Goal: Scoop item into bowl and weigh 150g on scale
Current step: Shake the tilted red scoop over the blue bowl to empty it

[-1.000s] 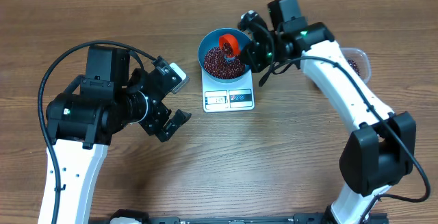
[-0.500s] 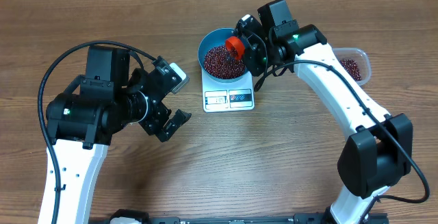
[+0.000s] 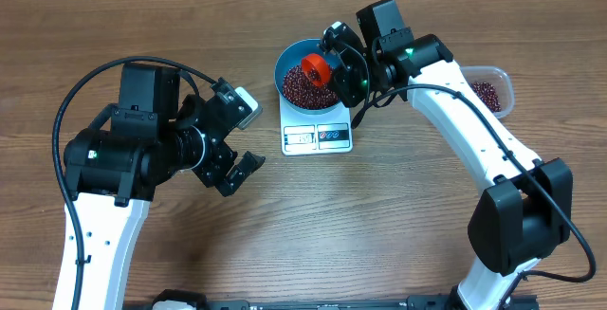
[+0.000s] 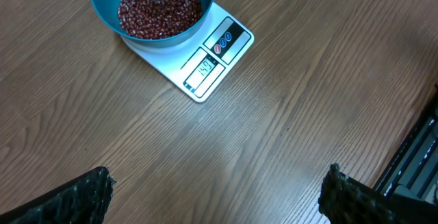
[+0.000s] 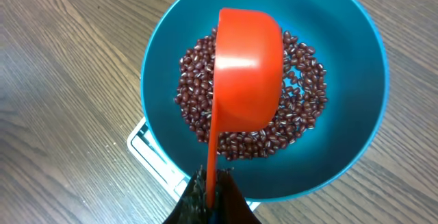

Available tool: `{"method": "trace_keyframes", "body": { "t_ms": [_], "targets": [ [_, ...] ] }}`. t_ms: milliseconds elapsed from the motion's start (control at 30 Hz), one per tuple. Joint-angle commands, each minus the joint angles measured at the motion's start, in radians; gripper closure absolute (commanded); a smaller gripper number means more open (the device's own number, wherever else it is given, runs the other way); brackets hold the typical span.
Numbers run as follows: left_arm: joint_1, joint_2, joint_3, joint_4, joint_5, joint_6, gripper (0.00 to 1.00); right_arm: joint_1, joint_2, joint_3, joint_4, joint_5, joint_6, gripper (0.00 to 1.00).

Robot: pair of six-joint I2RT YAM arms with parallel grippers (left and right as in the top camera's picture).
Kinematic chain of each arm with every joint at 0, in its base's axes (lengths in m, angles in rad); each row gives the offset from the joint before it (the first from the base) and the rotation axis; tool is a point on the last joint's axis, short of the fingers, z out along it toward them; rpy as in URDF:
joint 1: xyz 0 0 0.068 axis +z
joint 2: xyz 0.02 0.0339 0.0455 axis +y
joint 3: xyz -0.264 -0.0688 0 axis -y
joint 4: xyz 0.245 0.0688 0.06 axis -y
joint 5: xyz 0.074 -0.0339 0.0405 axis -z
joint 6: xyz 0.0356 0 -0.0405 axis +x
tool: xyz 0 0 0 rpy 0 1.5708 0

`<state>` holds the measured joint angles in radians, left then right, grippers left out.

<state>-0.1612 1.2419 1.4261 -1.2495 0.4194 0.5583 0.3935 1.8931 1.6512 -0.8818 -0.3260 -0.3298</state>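
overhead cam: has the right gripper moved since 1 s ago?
Yes. The right gripper, holding the orange plastic scoop, has shifted slightly left, further over the round blue bowl; the white square scale under it stayed put.

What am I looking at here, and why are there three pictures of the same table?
These are two robot arms at a wooden table. One picture is taken from above. The other two come from small cameras on each arm's wrist. On the table sits a white kitchen scale with a blue bowl on it, partly filled with small red-brown beans. A clear tub with more beans stands at the right. The right hand is shut on the handle of an orange scoop, which is tipped over the bowl. The left hand is open and empty, off to the side.
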Motion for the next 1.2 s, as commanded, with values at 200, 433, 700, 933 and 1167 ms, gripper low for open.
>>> {"method": "trace_keyframes", "body": {
  "t_ms": [200, 433, 700, 933, 1167],
  "targets": [
    [0.004, 0.002, 0.014, 0.0, 0.015, 0.022, 0.0, 0.003, -0.051, 0.033, 0.009, -0.024, 0.011, 0.96],
    [0.004, 0.002, 0.014, 0.0, 0.015, 0.022, 0.0, 0.003, -0.051, 0.033, 0.009, -0.028, 0.015, 0.96],
    [0.004, 0.002, 0.014, 0.0, 0.015, 0.022, 0.0, 0.003, -0.051, 0.033, 0.009, -0.028, 0.015, 0.96],
    [0.004, 0.002, 0.014, 0.0, 0.015, 0.022, 0.0, 0.002, -0.051, 0.033, 0.009, -0.047, 0.028, 0.96],
    [0.004, 0.002, 0.014, 0.0, 0.015, 0.022, 0.0, -0.047, -0.051, 0.033, 0.015, -0.186, 0.104, 0.96]
  ]
}}
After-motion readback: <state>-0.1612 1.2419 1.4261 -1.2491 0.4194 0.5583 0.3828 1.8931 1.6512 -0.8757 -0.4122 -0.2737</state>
